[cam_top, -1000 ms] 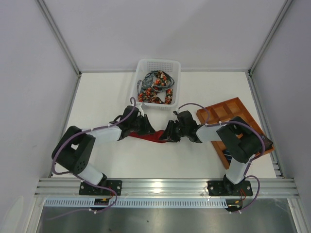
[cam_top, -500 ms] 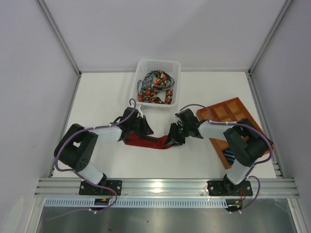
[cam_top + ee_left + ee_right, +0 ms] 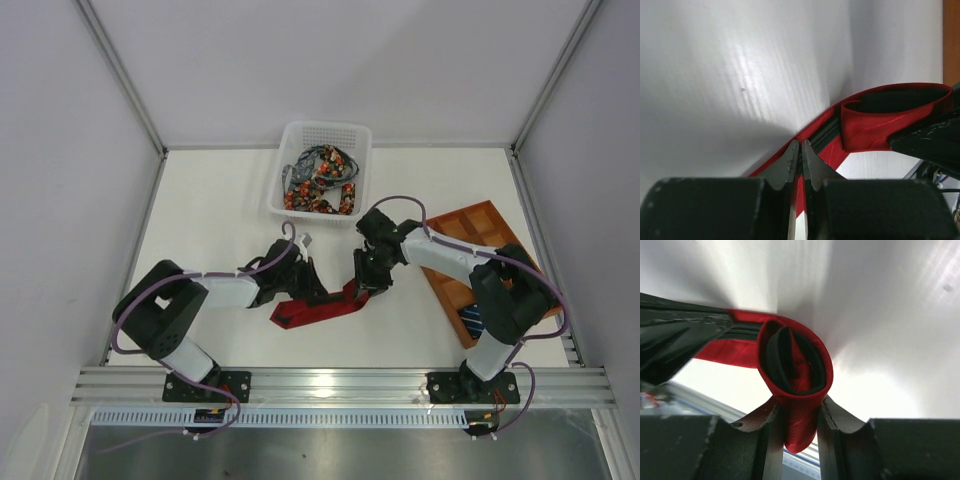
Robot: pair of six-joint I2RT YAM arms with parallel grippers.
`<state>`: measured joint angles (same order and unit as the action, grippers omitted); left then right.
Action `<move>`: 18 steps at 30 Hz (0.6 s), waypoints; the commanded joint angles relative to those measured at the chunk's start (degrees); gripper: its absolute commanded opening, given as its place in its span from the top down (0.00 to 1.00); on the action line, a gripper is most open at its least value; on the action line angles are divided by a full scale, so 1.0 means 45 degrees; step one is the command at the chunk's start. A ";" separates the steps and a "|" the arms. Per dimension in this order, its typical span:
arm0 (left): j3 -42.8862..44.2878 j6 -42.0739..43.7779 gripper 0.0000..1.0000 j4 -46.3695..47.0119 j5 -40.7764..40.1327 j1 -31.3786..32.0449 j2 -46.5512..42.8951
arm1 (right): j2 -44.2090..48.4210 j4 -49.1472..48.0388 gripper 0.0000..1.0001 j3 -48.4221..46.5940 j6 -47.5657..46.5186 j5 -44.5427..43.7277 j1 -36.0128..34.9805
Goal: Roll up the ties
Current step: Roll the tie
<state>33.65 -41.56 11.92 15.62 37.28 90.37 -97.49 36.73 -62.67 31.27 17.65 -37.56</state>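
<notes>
Looking down from the top view: finds the red tie (image 3: pixel 322 308) on the white table (image 3: pixel 200 200), about midway along the near edge and a little in from it, long axis roughly parallel to that edge, left end nearer it. Shows the left gripper (image 3: pixel 305 291) resting shut on its middle stretch and the right gripper (image 3: pixel 361 289) at its right end, well apart from the white basket (image 3: pixel 300 133) at the far edge and near the orange-brown tray (image 3: pixel 482 216) by the right edge. Turning to the left wrist: left gripper (image 3: pixel 800 150) all but closed, the red tie (image 3: pixel 870 131) lying flat beneath the fingertips; beyond, a curled loop with dark lining. Turning to the right wrist: right gripper (image 3: pixel 799 406) squeezing a started roll of red tie (image 3: pixel 823 365) — red outside, dark lining inside — with the flat remainder leading off leftward. Seems early in rolling this one: roll at the right fingers, unrolled length running toward the left arm, so probably calls for winding that way under tension — risks a loose, skewed coil otherwise.
</notes>
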 commanded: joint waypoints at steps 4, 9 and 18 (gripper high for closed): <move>0.0705 -0.0628 0.90 0.0672 -0.0072 0.0720 0.0230 | 0.0277 0.3554 0.89 -0.1385 -0.1459 -0.3901 -0.1456; 0.1076 -0.0666 0.90 0.0320 0.0006 0.1031 -0.0256 | 0.0201 0.4219 0.89 -0.1521 -0.1538 -0.5558 -0.2140; 0.0920 -0.2091 0.93 0.2056 0.1273 0.1871 -0.0083 | 0.0083 0.4592 0.88 -0.1892 -0.1206 -0.6149 -0.2473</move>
<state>36.49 -47.70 15.92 18.31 44.38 89.84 -97.49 55.81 -68.75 25.41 -7.53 -48.07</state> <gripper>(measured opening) 0.077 0.316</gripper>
